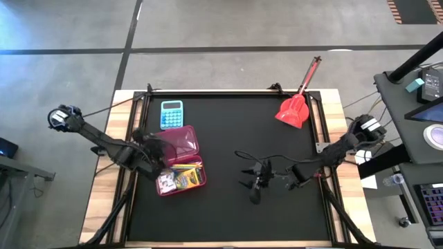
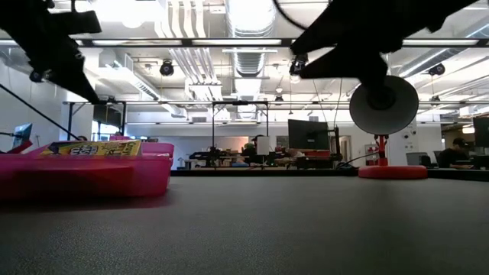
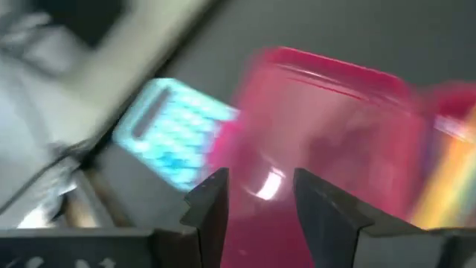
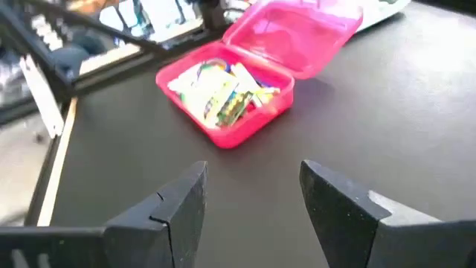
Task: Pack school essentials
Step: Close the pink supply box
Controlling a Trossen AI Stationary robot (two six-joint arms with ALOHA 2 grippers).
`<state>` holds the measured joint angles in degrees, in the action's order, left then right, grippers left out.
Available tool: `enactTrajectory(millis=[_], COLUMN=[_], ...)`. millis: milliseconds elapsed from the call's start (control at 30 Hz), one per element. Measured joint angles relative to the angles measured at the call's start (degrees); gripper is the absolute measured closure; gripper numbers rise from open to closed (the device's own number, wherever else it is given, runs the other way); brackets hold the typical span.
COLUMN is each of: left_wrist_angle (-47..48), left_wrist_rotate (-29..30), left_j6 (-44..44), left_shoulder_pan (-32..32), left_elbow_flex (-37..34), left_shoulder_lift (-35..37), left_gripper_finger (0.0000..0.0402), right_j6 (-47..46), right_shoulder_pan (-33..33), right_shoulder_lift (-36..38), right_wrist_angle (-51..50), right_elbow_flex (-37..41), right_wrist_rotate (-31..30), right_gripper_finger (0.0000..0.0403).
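An open pink plastic hinged box [image 1: 181, 160] holding a yellow crayon box [image 1: 185, 177] is lying near the black tabletop's [image 1: 228, 207] left edge. The left gripper [image 3: 256, 197] is hovering over its lid, fingers parted, gripping nothing. The right gripper [image 4: 253, 201] is waiting mid-tabletop, fingers wide.

Overhead, table-level, wrists share pink case [image 1: 181, 160]

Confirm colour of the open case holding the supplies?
Translucent pink case, lid hinged open. Shows best in the right wrist view.
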<state>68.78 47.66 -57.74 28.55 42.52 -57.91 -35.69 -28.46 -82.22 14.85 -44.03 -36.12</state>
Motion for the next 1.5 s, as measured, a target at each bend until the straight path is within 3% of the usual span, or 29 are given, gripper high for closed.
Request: enactTrajectory(millis=[67, 167, 333, 767, 967, 1200, 1500], left_wrist_angle=[3.70, 7.91, 9.05, -5.43, -14.63, -20.11, -30.59], left_wrist_rotate=[3.31, 3.64, 1.94, -11.77, -21.02, -34.46, -46.53], left_j6=[-6.11, -11.39, -13.46, 13.28, 27.27, 34.91, 38.87], left_shoulder_pan=[-2.02, -6.18, -14.61, -35.18, -42.92, -43.86, -43.81], left_elbow_flex=[-0.72, -2.61, -4.52, -4.55, -3.30, -0.38, 3.94], left_shoulder_lift=[-0.01, -0.10, -0.19, -6.04, -9.76, -13.28, -13.18], left_gripper_finger=[0.0267, 0.0267, 0.0267, 0.0267, 0.0267, 0.0267, 0.0267], right_j6=[-0.74, -0.74, -1.45, 6.34, 6.11, 5.73, 4.05], right_shoulder_pan=[0.75, 1.95, 4.00, 6.32, 6.40, 6.38, 5.99], right_shoulder_lift=[-2.64, -6.18, -10.82, -18.29, -18.87, -18.95, -19.28], right_wrist_angle=[3.89, 7.21, 8.57, 5.99, -3.49, -3.95, -3.11], right_elbow_flex=[0.02, -0.37, -3.54, -14.07, -17.17, -17.40, -17.32], right_wrist_rotate=[-0.39, -0.39, 0.20, 15.22, 15.59, 15.63, 15.68], right_gripper_finger=[0.0197, 0.0197, 0.0197, 0.0197, 0.0197, 0.0197, 0.0197])
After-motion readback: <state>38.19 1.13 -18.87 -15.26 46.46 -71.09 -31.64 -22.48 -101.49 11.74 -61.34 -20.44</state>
